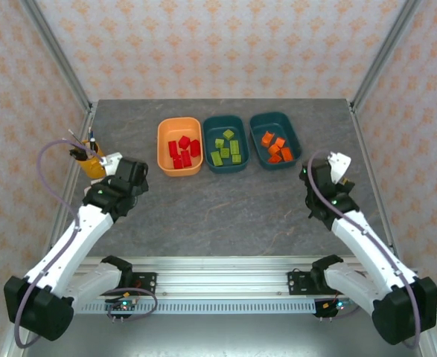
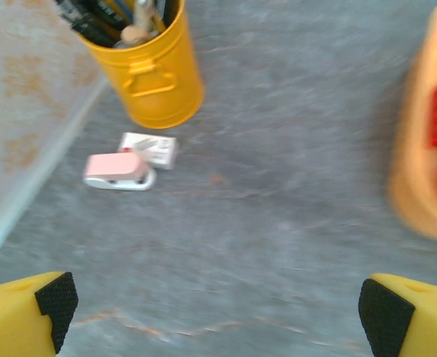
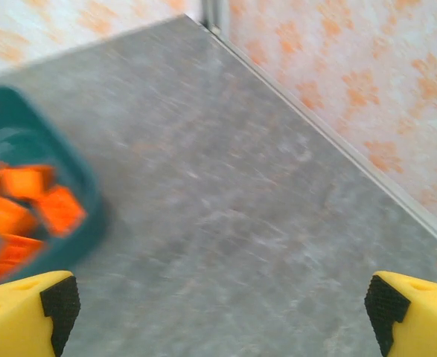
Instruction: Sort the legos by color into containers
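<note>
Red legos [image 1: 183,152] sit in the orange tub [image 1: 179,172], ahead-right of left pincer [image 2: 217,309]; orange legos [image 3: 26,182] ahead-left of right pincer [image 3: 219,306]. Both pincers wide open, empty; sorting seemingly complete, wrist views blurred

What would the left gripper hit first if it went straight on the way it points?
The left gripper would likely meet bare table between the yellow cup and the orange tub; depth unclear.

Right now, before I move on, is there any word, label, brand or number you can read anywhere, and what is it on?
No text can be read.
Print on the small white card beside the yellow pen cup: too blurred to read.
Raised plate on the yellow pen cup: no lettering legible.
</note>
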